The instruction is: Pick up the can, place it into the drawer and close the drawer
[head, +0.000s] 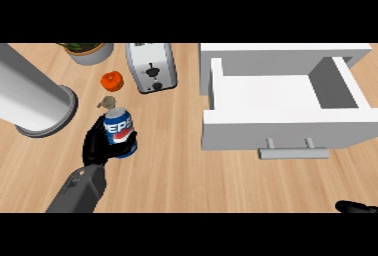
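My left hand (101, 143) is curled round the can (119, 133), well left of the open drawer (284, 95). I should lift it straight, carry it right over the front wall, and lower it inside. My right hand (356, 207) is cut off at the lower edge; I cannot tell its state.

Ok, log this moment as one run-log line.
left hand: shut on can, left of drawer | drawer: open | right hand: lower right edge | stage: can not yet in drawer
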You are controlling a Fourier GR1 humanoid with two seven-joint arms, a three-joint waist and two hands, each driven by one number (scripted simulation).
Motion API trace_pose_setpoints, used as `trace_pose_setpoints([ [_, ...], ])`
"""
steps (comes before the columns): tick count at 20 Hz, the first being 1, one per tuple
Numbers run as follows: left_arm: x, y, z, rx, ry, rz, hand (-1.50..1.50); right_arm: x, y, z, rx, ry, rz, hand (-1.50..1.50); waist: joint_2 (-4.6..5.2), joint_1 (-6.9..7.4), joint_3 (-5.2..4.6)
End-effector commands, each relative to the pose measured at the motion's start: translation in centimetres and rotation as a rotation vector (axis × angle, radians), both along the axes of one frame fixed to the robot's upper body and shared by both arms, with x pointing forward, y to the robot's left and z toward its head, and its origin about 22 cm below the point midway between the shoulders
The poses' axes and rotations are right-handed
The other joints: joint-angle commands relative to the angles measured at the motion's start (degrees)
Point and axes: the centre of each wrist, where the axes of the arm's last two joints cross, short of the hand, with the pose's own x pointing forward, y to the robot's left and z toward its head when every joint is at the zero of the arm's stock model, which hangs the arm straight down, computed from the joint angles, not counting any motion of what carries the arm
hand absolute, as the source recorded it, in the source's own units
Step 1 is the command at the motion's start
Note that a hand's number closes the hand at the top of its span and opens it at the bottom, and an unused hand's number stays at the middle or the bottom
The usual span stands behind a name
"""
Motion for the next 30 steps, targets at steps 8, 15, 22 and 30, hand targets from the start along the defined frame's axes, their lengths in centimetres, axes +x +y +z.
trace_pose_setpoints([
  [8,4.9,-7.4,3.3,-0.028,-0.089,-0.227,1.50,0.2,-0.8,1.3,-0.014,-0.016,-0.031,-1.50,-0.05,0.12,0.02],
  [15,8.6,-9.7,10.7,0.049,-0.139,-0.299,1.50,-1.9,-0.3,1.5,-0.037,-0.004,-0.028,-1.50,-0.45,0.58,0.07],
  [22,9.7,-15.0,18.5,0.018,-0.134,-0.378,1.50,-1.7,0.4,1.7,-0.024,-0.012,-0.031,-1.50,-0.51,0.45,0.06],
  [30,10.0,-18.4,25.8,0.072,-0.174,-0.381,1.50,0.0,-1.0,2.0,-0.016,-0.007,-0.043,-1.50,-0.24,0.25,0.06],
])
